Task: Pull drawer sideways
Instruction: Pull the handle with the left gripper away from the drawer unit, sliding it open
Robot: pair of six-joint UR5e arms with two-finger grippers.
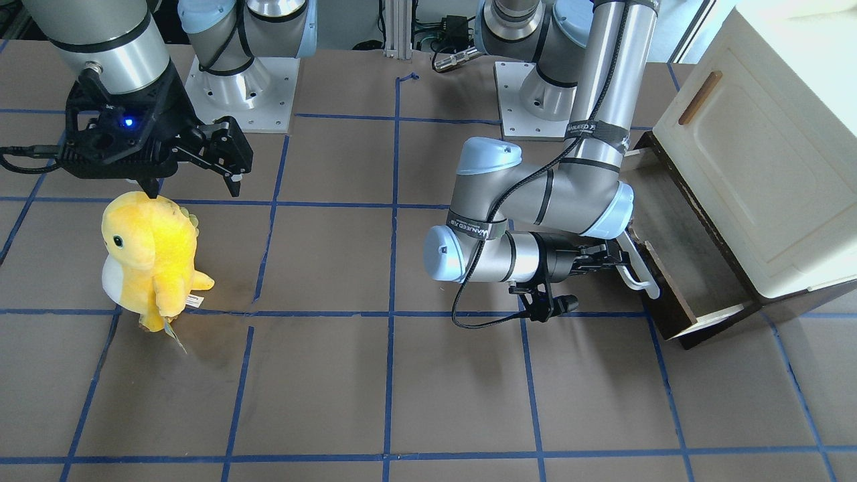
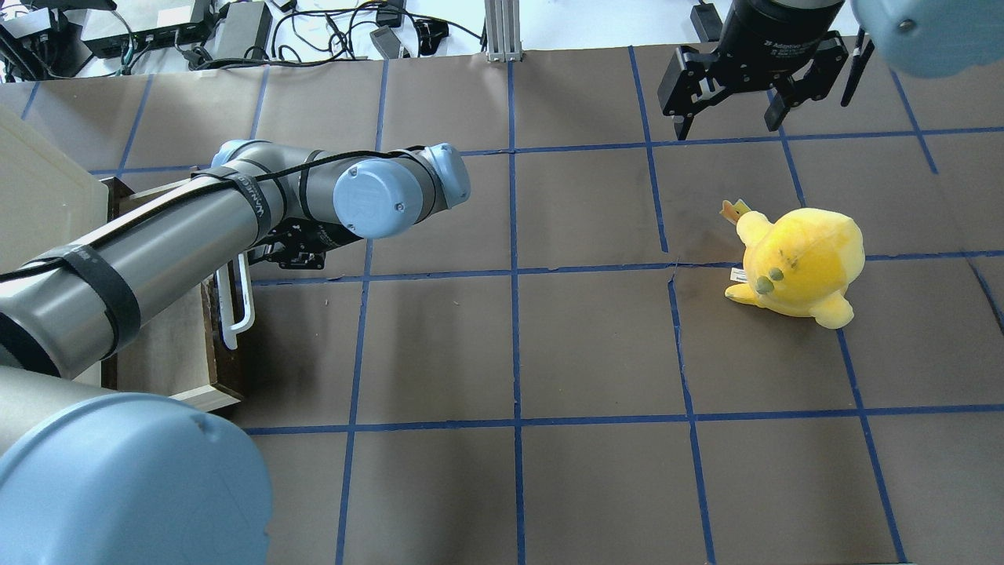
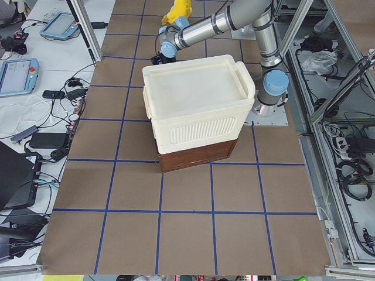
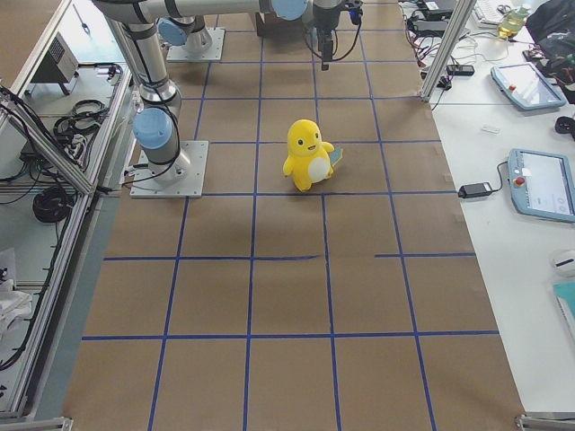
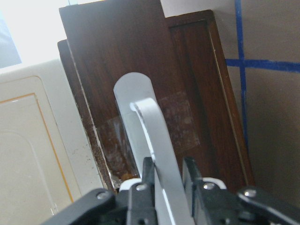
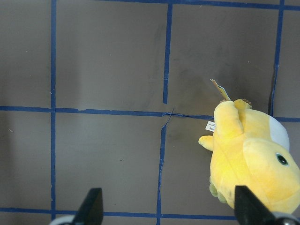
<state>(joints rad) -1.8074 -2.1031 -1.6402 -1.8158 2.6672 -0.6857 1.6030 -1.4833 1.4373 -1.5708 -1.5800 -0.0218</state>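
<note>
The dark brown drawer [image 1: 679, 271] stands pulled partway out from under the cream cabinet [image 1: 756, 154]. Its pale inner side and grey bottom show. Its white loop handle [image 1: 639, 274] is on the front face. My left gripper [image 1: 619, 257] lies level with the table and is shut on that handle. In the left wrist view both fingers [image 5: 148, 174] clamp the white bar [image 5: 145, 126] against the drawer front [image 5: 122, 56]. My right gripper [image 1: 194, 191] hangs open and empty above the table. It also shows in the overhead view [image 2: 725, 129].
A yellow plush toy [image 1: 150, 261] stands on the brown blue-taped table just below my right gripper. It also shows in the right wrist view [image 6: 253, 159]. The cabinet door carries a small brown wooden handle [image 1: 699, 98]. Both arm bases [image 1: 244, 87] sit at the table's robot side.
</note>
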